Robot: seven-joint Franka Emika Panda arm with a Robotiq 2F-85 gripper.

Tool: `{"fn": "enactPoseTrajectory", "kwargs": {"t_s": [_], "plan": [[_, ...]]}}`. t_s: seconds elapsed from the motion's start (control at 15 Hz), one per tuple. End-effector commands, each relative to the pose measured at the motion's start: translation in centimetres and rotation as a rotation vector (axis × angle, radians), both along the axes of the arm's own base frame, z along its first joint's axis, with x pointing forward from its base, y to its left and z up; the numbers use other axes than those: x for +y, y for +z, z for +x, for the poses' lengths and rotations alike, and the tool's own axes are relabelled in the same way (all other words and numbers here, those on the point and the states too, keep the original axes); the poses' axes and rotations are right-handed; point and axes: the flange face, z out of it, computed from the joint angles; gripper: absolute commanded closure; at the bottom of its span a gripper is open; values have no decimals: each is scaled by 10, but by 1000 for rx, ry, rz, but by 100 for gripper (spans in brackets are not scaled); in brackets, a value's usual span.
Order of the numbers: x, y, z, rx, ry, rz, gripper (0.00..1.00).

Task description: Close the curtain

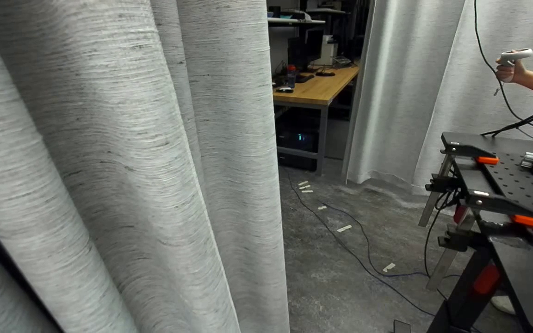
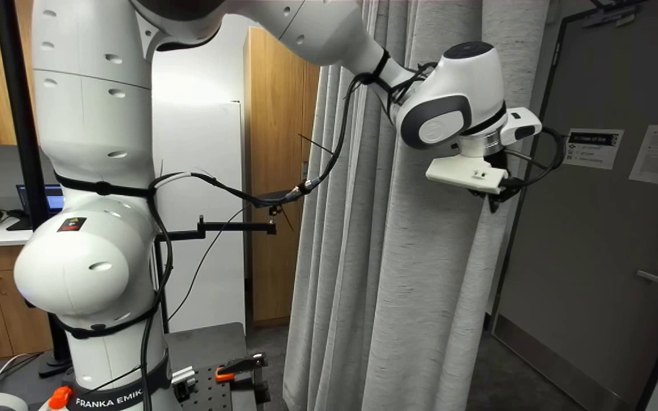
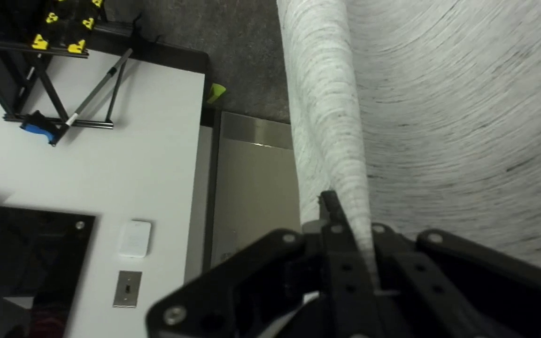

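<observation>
The curtain [image 1: 220, 138] is light grey-white heathered fabric with deep vertical folds. It fills the left half of an exterior view, and the robot is out of sight there. In an exterior view the curtain [image 2: 420, 297] hangs behind the arm, bunched in folds. My gripper [image 2: 494, 200] points down at its door-side edge. In the wrist view the curtain [image 3: 331, 108] narrows into a fold pinched between the fingers of my gripper [image 3: 352, 225]. One fingertip lies in front of the fabric. The other fingertip is hidden by it.
A dark door [image 2: 592, 240] stands just beyond the curtain edge. Paler curtains [image 1: 400, 92] hang farther back beside a wooden desk [image 1: 317, 88]. Cables [image 1: 340, 240] lie on the floor near the clamped black table [image 1: 516, 180]. A person's hand holds a controller [image 1: 516, 56].
</observation>
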Motion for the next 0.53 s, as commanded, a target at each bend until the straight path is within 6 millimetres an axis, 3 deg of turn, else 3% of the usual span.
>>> {"fn": "enactPoseTrajectory", "kwargs": {"t_s": [0.0,0.47], "plan": [[-42,8,41,-22,-149,15,100],[-124,20,86,-46,-442,48,100]]}}
